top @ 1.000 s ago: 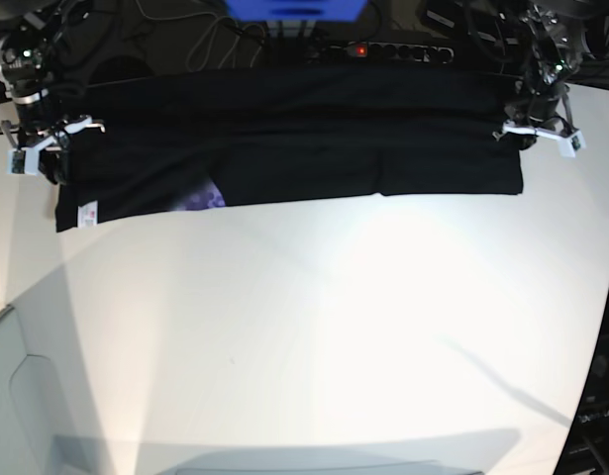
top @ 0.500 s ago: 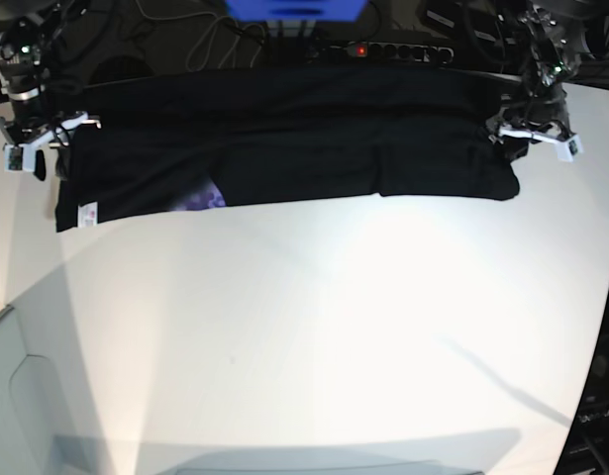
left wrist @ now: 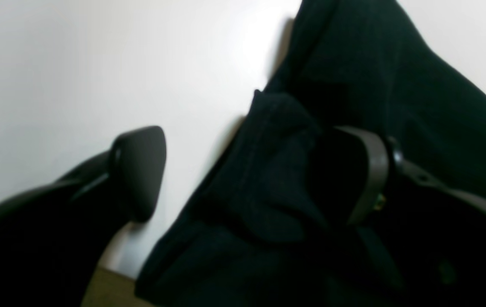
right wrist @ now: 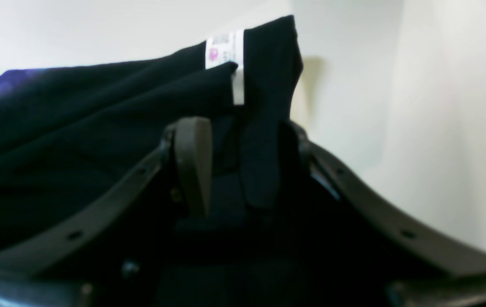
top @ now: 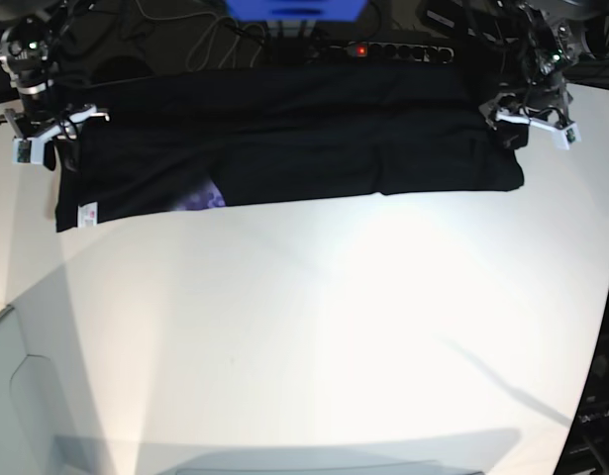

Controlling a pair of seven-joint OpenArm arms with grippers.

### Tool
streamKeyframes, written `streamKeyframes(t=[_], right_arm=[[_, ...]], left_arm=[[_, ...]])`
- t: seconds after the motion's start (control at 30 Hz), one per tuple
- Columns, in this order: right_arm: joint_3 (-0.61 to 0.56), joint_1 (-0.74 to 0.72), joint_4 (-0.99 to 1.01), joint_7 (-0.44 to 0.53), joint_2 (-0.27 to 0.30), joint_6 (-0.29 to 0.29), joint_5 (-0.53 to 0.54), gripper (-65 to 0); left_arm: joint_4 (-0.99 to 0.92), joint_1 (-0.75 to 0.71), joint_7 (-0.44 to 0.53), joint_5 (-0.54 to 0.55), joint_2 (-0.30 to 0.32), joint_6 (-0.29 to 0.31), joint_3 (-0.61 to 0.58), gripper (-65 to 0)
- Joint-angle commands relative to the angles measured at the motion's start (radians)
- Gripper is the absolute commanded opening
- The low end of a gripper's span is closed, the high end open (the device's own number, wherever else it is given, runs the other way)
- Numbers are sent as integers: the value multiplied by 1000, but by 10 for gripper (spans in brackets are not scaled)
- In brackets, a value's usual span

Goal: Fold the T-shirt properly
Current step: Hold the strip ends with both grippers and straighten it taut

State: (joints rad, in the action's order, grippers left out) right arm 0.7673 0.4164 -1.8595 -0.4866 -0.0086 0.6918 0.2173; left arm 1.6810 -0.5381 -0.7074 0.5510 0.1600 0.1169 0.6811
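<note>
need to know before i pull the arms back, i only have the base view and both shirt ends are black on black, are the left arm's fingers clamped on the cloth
Observer: No. In the left wrist view the left gripper is wide open. One of its fingers is over bare table, and the hemmed edge of the T-shirt lies loose in the gap.
Operator: and the right one
Observer: Open too, by the right wrist view. The right gripper has a narrow fold of cloth between its fingers, but it does not look pinched.
</note>
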Motion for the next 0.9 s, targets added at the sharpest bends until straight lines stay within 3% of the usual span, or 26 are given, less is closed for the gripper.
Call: streamKeyframes(t=[0.0, 0.17, 0.53, 0.67, 0.87], right_arm=[[5, 8, -16, 22, 9, 6, 17, -385], [5, 20, -18, 22, 9, 6, 17, -385], [-36, 23, -18, 22, 8, 6, 17, -385], [-36, 25, -18, 22, 8, 6, 17, -385], [-38, 25, -15, 22, 8, 6, 17, -385]], left_arm=[[14, -26, -16, 5, 5, -3, 19, -85], [12, -15, -16, 7, -15, -3, 90, -86], [1, 29, -16, 5, -44, -3, 91, -107], [0, 33, -16, 7, -44, -3, 91, -256], [-20, 52, -16, 7, -46, -3, 91, -605]])
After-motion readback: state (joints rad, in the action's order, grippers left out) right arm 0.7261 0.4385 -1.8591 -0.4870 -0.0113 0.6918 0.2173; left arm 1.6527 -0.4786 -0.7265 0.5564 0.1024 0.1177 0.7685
